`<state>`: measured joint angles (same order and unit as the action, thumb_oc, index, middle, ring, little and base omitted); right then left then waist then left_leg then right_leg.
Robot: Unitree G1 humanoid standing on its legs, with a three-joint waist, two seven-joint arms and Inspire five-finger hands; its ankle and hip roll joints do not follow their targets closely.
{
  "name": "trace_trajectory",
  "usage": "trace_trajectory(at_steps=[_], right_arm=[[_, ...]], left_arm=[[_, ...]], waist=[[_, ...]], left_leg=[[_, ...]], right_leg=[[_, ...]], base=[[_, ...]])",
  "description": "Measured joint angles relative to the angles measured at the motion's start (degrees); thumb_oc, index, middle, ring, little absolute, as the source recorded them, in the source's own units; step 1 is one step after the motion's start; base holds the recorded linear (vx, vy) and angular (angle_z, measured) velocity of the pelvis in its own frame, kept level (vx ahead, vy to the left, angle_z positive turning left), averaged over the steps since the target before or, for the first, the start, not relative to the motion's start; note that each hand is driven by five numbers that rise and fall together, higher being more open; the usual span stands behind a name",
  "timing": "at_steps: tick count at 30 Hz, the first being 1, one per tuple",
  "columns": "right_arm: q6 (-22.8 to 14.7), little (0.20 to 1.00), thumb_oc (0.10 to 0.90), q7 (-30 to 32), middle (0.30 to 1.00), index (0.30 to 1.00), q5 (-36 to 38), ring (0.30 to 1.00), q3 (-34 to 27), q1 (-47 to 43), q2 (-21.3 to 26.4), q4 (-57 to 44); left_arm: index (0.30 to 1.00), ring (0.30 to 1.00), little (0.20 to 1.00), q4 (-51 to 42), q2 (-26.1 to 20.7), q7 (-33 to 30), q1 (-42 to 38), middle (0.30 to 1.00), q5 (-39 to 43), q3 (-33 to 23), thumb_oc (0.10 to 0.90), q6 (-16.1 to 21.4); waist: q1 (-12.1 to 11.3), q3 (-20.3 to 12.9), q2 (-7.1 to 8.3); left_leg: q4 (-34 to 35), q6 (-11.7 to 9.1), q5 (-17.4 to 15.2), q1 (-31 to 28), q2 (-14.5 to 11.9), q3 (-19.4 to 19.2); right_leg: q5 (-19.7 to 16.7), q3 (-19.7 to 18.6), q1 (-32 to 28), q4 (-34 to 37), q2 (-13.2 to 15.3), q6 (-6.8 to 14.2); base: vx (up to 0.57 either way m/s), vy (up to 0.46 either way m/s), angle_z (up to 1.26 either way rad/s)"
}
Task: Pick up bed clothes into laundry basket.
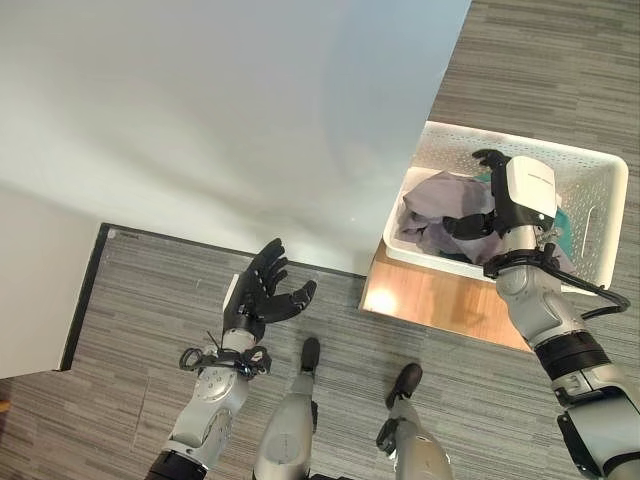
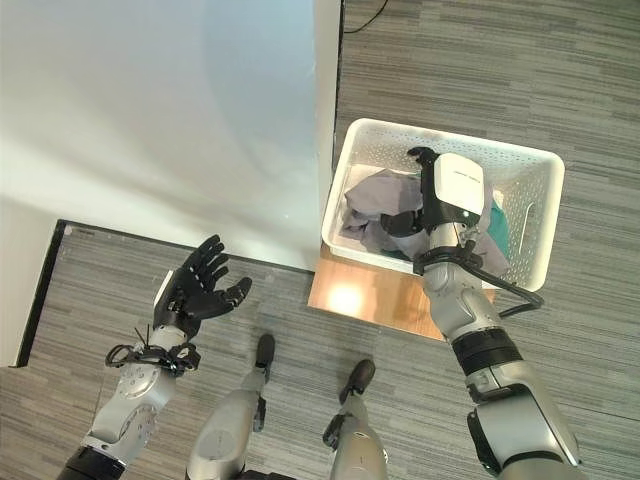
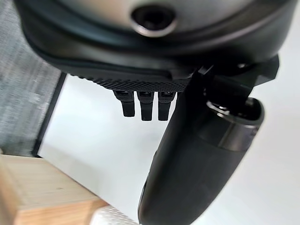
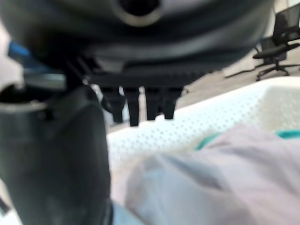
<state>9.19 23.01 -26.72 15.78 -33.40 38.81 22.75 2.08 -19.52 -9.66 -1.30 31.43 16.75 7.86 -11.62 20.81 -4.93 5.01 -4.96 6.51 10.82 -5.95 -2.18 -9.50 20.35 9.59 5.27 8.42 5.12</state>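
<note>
Grey bed clothes (image 2: pixel 375 200) lie heaped in the white laundry basket (image 2: pixel 535 215), partly hidden behind the right robot hand (image 2: pixel 440 195), fingers straight. Left robot hand (image 1: pixel 262 290) hovers spread, empty, near the white wall.

A white wall takes the upper left of the frame; the laundry basket (image 1: pixel 590 170) sits at the right on a table (image 1: pixel 440 300), just beside the wall's end, with clothes (image 1: pixel 440 205) in it and the right hand (image 1: pixel 500 200) above them; the left hand (image 1: pixel 262 295) at lower left

White basket (image 2: pixel 535 215) sits on wooden stand (image 2: pixel 365 295).
</note>
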Motion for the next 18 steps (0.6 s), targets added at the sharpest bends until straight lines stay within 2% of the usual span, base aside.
trace_trajectory(at_steps=[4,6,10,12,16,18], right_arm=[[-0.02,0.9,0.8,-0.16,0.9,0.9,-0.39,0.9,-1.77,2.57,-0.04,-5.49],[-0.2,0.9,0.8,-0.38,0.9,0.9,-0.93,0.9,-3.13,3.81,-0.45,-9.06],[-1.18,0.9,0.8,-0.36,0.9,0.9,-1.49,0.9,-6.7,6.41,-3.81,-13.37],[-2.98,0.9,0.8,-1.06,0.9,0.9,-1.17,0.9,-9.99,17.53,-9.03,-19.25],[-3.72,0.9,0.8,-3.21,0.9,0.9,1.12,0.9,-10.68,31.19,-13.02,-19.31],[-3.8,0.9,0.8,-4.06,0.9,0.9,1.75,0.9,-11.21,35.05,-15.16,-19.43]], left_arm=[[0.9,0.9,0.9,-0.25,-0.01,0.02,-0.65,0.9,-0.02,-0.38,0.8,0.0],[0.9,0.9,0.9,-0.43,-0.01,0.02,-0.62,0.9,-0.03,-0.76,0.8,-0.05],[0.9,0.9,0.9,-0.55,0.05,0.01,-0.75,0.9,-0.08,-1.28,0.8,-0.15],[0.9,0.9,0.9,-0.63,0.51,0.04,0.25,0.9,-0.1,-1.23,0.8,-0.68],[0.9,0.9,0.9,-0.78,0.79,0.07,1.89,0.9,-0.23,-1.21,0.8,-0.76],[0.9,0.9,0.9,-0.79,0.78,0.05,2.69,0.9,-0.74,-1.31,0.8,-0.76]], waist=[[0.38,0.0,0.0],[1.34,-0.01,0.02],[2.4,-0.31,0.75],[3.34,-0.97,1.04],[4.94,-4.76,2.33],[5.45,-5.74,2.39]], left_leg=[[0.02,0.08,-0.09,-2.7,-0.02,-0.46],[0.02,0.17,-0.29,-4.27,-0.01,-0.59],[0.04,0.18,-0.36,-5.71,0.07,-1.38],[0.05,0.15,-0.63,-8.46,-0.14,-1.97],[0.06,0.23,-0.8,-9.51,-0.2,-2.1],[0.08,0.23,-0.97,-10.19,-0.23,-2.14]], right_leg=[[0.01,-0.12,-2.58,0.01,-0.01,0.01],[0.05,-0.21,-4.12,0.01,-0.02,0.03],[0.66,-1.07,-5.1,0.03,0.13,0.35],[1.03,-1.66,-7.51,0.04,-0.05,0.13],[1.19,-1.72,-8.5,0.06,-0.09,0.16],[1.39,-1.75,-9.12,0.15,-0.08,0.31]], base=[[0.03,0.003,-0.02],[0.02,-0.001,-0.03],[0.06,-0.015,-0.08],[0.08,-0.048,-0.14],[0.01,-0.027,-0.03],[0.0,0.0,0.0]])
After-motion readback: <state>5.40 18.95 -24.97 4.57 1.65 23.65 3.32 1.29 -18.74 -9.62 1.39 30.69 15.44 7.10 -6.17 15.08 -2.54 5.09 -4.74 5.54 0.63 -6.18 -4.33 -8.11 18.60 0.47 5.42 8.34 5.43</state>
